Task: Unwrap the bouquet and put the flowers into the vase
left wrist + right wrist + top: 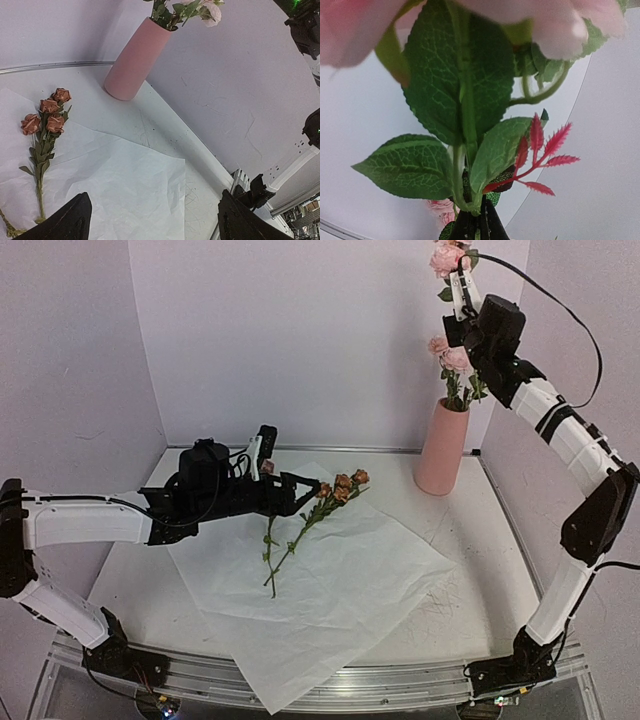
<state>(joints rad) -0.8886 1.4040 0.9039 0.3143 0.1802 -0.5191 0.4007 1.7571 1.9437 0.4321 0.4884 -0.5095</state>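
Now right end effector (460, 285), pinching pink rose stem (447, 258), should descend stem-first into salmon-pink cylinder vase (442, 450) at far right corner of desk (490, 540); left end effector (303, 490) spread near brownish roses (343, 486).

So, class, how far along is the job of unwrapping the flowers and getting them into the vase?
Done: the paper lies open and pink roses stand in the vase. In hand: the right tool, shut on a pink rose stem, is above the vase. Left: the brownish roses on the paper, by the open left tool.
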